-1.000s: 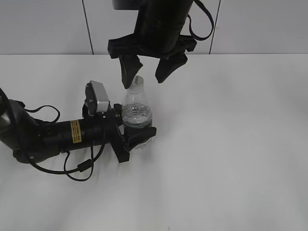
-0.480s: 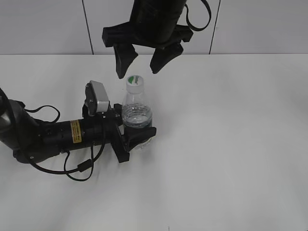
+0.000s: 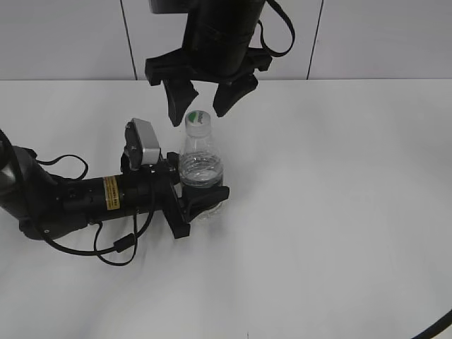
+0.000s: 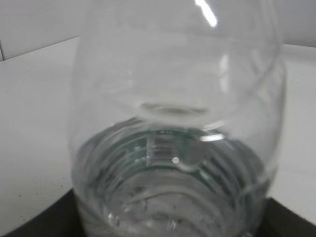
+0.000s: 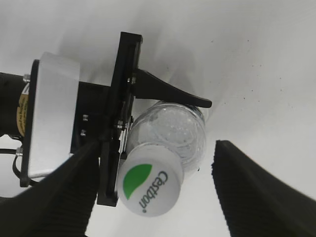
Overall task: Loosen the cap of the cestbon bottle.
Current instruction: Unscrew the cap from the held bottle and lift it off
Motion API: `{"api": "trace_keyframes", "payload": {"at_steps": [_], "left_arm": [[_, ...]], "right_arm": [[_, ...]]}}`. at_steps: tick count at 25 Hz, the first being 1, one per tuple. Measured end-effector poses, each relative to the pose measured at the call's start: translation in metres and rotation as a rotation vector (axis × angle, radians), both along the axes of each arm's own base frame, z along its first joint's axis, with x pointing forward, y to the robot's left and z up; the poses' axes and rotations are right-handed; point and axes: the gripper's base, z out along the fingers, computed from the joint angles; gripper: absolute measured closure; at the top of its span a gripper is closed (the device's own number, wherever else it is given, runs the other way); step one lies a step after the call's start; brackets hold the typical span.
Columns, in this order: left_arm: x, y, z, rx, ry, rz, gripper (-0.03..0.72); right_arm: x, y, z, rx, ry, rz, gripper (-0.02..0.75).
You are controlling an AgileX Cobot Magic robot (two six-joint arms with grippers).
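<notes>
The cestbon bottle (image 3: 201,173) stands upright on the white table, clear, with water in it. It fills the left wrist view (image 4: 177,123) and shows from above in the right wrist view (image 5: 173,131). Its white cap (image 3: 198,121) with the green mark sits on the neck and is seen from above in the right wrist view (image 5: 150,186). My left gripper (image 3: 203,203) is shut on the bottle's lower body. My right gripper (image 3: 200,104) hangs open just above the cap, a finger on each side (image 5: 158,197), not touching it.
The left arm (image 3: 70,201) lies along the table at the left with a loose black cable (image 3: 116,247) beside it. The right arm (image 3: 219,32) comes down from the top. A tiled wall stands behind the table.
My right gripper has risen off the cap and shifted a little left, then come back down closer over it, staying open. The bottle and left gripper have not moved.
</notes>
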Motion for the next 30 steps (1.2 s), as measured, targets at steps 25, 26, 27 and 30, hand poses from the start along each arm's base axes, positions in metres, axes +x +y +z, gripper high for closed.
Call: {"api": "trace_keyframes", "payload": {"at_steps": [25,26,27,30], "left_arm": [[0.0,0.0,-0.0001,0.001,0.0,0.0,0.281],[0.0,0.0,-0.0001,0.001,0.0,0.0,0.281],[0.0,0.0,-0.0001,0.001,0.0,0.0,0.281],[0.0,0.0,-0.0001,0.001,0.0,0.0,0.281]], "right_arm": [[-0.0039,-0.0032,-0.0008,-0.013,0.001,0.033,0.231],[-0.0039,-0.0032,-0.0008,-0.013,0.001,0.033,0.232],[-0.0039,-0.0032,-0.0008,-0.013,0.001,0.033,0.232],[-0.0039,-0.0032,-0.0008,-0.013,0.001,0.033,0.232]]}}
